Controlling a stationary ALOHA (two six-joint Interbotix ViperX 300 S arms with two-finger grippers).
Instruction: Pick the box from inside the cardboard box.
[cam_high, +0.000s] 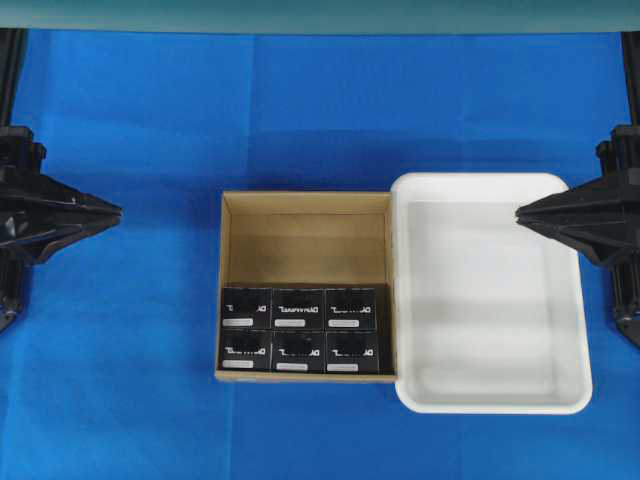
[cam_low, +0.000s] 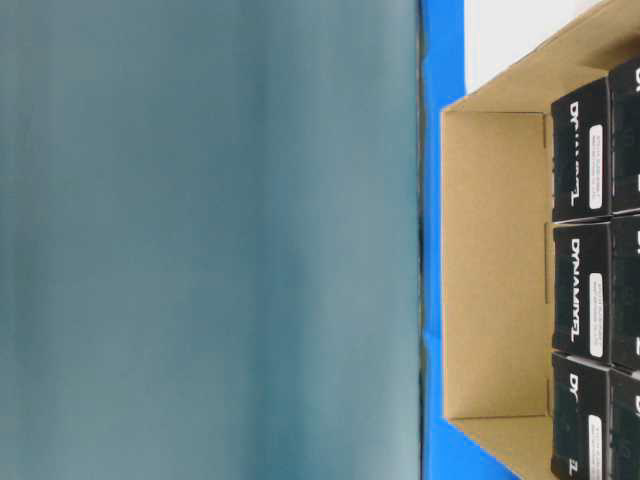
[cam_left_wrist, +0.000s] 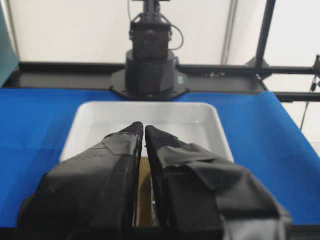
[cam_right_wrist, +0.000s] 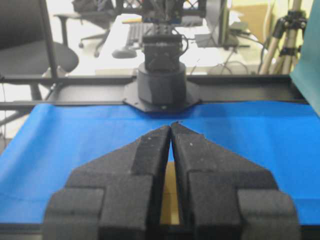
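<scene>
1. At table level, a blurred teal surface (cam_low: 210, 240) fills most of the view, so I see only part of the cardboard box (cam_low: 495, 265) and a few black boxes cut off at the frame's edge.
2. From overhead, six black boxes sit in two rows of three against the near wall of the cardboard box (cam_high: 305, 215); the middle one of the back row is the box (cam_high: 298, 308) I name. Its far half shows bare floor.
3. Touching its right wall stands a white plastic tray (cam_high: 490, 185) on the blue bench (cam_high: 130, 400).
4. My left claw (cam_high: 118, 211) and right claw (cam_high: 519, 212) hang well apart from the carton, tips pressed together, gripping nothing.
5. Both wrist views confirm it: left claw (cam_left_wrist: 144, 128) and right claw (cam_right_wrist: 170, 126) have tips meeting.
</scene>
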